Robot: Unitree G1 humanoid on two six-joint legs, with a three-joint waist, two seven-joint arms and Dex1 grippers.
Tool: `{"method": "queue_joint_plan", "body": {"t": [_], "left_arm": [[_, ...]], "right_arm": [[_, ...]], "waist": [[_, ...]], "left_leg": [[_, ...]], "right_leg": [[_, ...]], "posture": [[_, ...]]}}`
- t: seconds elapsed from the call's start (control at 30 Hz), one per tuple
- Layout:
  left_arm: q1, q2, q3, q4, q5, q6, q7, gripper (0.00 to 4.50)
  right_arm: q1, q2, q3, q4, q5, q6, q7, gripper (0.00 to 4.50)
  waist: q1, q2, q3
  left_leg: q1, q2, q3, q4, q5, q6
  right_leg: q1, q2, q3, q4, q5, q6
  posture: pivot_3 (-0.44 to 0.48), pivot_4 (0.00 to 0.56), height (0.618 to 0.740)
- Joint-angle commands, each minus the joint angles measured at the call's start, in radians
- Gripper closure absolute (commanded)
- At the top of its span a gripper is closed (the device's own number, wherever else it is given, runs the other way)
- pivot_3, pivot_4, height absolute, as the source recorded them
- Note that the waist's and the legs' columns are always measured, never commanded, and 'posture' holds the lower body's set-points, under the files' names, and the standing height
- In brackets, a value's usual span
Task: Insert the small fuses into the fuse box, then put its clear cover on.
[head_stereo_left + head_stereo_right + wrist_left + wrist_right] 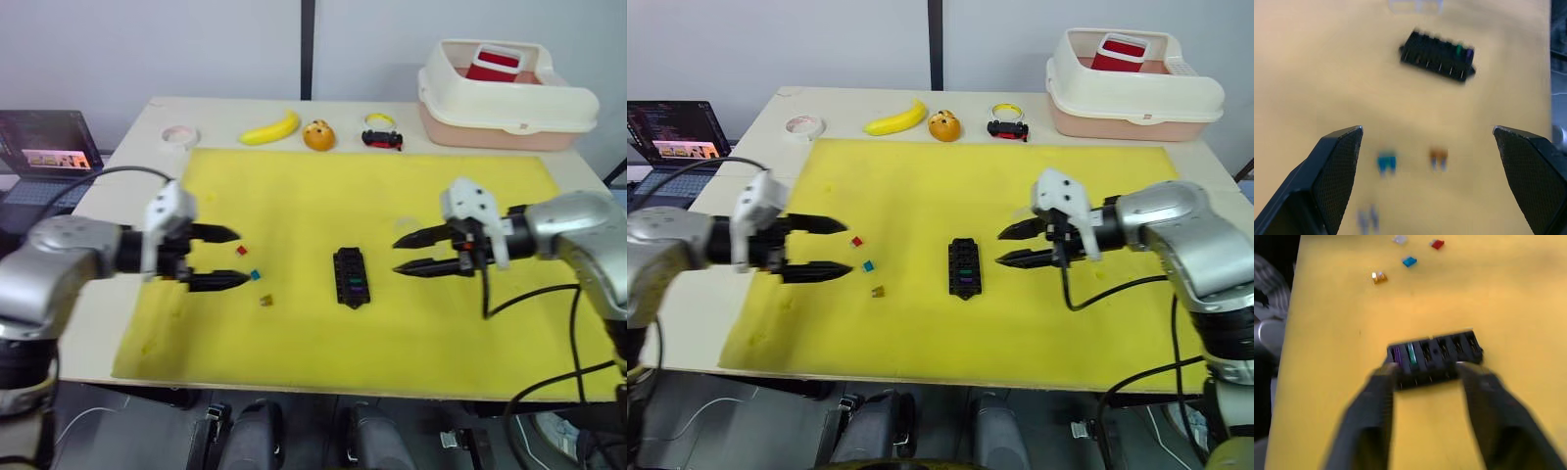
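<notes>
Mat (470,323) open around box (351,277) — both grippers (223,258) (409,254) spread, empty; loose fuses (255,275) by left one.

Left arm: silver forearm entering from the left edge of the left eye view at mid-height, roughly level, its left tool (228,258) pointing toward frame centre with both black fingers spread wide, one above the other, nothing between them. Right arm: silver forearm entering from the right edge, bent at the elbow, its right tool (409,254) pointing left toward centre, fingers likewise parted and empty.
</notes>
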Motion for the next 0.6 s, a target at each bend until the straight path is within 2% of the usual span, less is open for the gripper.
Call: {"method": "queue_joint_plan", "body": {"t": [0.03, 0.07, 0.27, 0.43, 0.6], "left_arm": [[0.088, 0.099, 0.120, 0.060, 0.014, -0.056, -0.076, 0.00], [0.116, 0.116, 0.135, 0.081, 0.025, -0.081, -0.085, 0.00], [0.220, 0.155, 0.181, 0.180, 0.063, -0.186, -0.122, 0.00], [0.201, 0.137, 0.148, 0.192, 0.062, -0.201, -0.107, 0.00], [0.087, 0.054, 0.026, 0.241, 0.046, -0.143, -0.082, 0.00]], "right_arm": [[0.025, -0.090, -0.070, 0.080, -0.027, -0.078, 0.074, 0.27], [0.032, -0.107, -0.074, 0.098, -0.033, -0.097, 0.086, 0.07], [0.016, -0.140, -0.072, 0.216, -0.079, -0.171, 0.117, 0.07], [-0.005, -0.116, -0.059, 0.205, -0.080, -0.169, 0.118, 0.07], [-0.115, -0.005, -0.014, 0.087, -0.035, -0.076, 0.058, 0.07]], "waist": [[0.001, 0.001, 0.000], [0.001, 0.001, 0.000], [-0.005, 0.001, 0.001], [-0.005, 0.001, 0.001], [-0.008, 0.003, 0.000]], "left_leg": [[0.000, 0.000, 0.001, 0.000, 0.000, 0.000], [0.000, 0.000, 0.001, 0.000, 0.000, 0.000], [0.000, 0.000, 0.003, -0.004, 0.000, -0.001], [0.000, -0.001, 0.004, -0.012, 0.002, -0.003], [0.001, -0.001, 0.004, -0.014, 0.002, -0.004]], "right_leg": [[0.000, -0.001, 0.000, 0.000, 0.000, -0.001], [0.000, -0.002, 0.000, 0.000, -0.002, -0.003], [-0.003, -0.007, 0.001, 0.000, -0.003, -0.006], [-0.007, -0.009, 0.002, -0.001, -0.004, -0.007], [-0.008, -0.010, 0.002, 0.000, -0.004, -0.009]], "posture": [[0.000, 0.150, 0.740], [0.000, 0.150, 0.740], [0.000, 0.150, 0.740], [0.000, 0.150, 0.740], [0.000, 0.150, 0.740]]}}
